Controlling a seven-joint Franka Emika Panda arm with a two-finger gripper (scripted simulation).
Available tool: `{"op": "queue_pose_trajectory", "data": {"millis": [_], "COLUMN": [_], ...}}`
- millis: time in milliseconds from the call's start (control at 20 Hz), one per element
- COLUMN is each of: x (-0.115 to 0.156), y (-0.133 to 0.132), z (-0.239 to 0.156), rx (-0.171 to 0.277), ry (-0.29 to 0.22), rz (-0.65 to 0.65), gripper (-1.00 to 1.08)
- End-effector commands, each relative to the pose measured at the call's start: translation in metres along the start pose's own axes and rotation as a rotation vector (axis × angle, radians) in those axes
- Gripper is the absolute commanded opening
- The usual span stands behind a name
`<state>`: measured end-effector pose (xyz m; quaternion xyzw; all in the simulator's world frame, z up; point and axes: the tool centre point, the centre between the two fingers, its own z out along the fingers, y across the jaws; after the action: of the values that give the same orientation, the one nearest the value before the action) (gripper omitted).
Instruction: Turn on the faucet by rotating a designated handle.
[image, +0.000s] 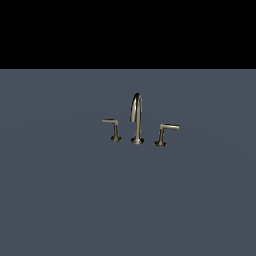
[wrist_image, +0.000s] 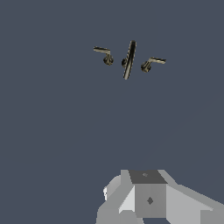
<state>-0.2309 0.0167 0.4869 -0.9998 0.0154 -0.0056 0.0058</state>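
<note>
The faucet stands on the grey floor, its tall arched spout in the middle. The designated handle is the brighter, slightly larger L-shaped lever on the exterior view's right of the spout. A duller twin lever stands on the other side. The wrist view shows the spout, the designated handle and the twin lever from above, far from the camera. Only the grey body of my gripper shows at that picture's edge. Its fingers are out of view and it is well away from the faucet. The exterior view shows no arm.
Plain dark blue-grey floor surrounds the faucet on all sides, with a black background behind it.
</note>
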Motion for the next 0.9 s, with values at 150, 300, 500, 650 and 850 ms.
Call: {"op": "queue_pose_trajectory", "data": {"millis": [150, 300, 500, 650, 850], "x": [0.032, 0.055, 0.088, 0.112, 0.143], "y": [0.004, 0.008, 0.015, 0.022, 0.032], "z": [0.011, 0.020, 0.037, 0.052, 0.075], "rx": [0.025, 0.040, 0.060, 0.072, 0.083], "ry": [-0.005, -0.009, -0.016, -0.023, -0.031], "rz": [0.115, 0.201, 0.328, 0.426, 0.559], "gripper": [-1.00, -1.00, -1.00, -1.00, -1.00]}}
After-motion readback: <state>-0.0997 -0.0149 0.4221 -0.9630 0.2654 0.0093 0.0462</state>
